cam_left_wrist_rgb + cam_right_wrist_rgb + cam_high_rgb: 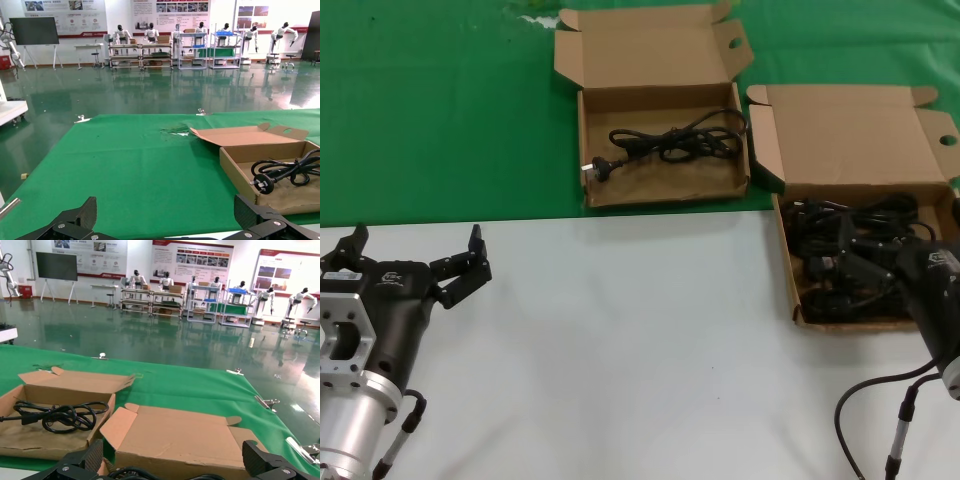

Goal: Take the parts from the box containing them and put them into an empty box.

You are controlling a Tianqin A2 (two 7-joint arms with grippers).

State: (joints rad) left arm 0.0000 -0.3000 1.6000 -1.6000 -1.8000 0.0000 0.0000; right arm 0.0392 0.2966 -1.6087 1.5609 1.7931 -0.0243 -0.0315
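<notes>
Your right hand [850, 262] hovers, fingers spread, above the wider brown cardboard tray [790, 265] and its tangle of black coiled power cords [855, 215], grasping none. Just beside that tray, on green cloth [440, 110], the squarer winged-lid brown cardboard box [665, 192] already holds one black cord [670, 142]. Your left hand [415, 258] waits released over the white tabletop [620, 340], well apart from the tray.

My head camera looked down at the table from above. Both wrist cameras sat low, faced the far hall, and both saw the box with one cord [272, 170].
</notes>
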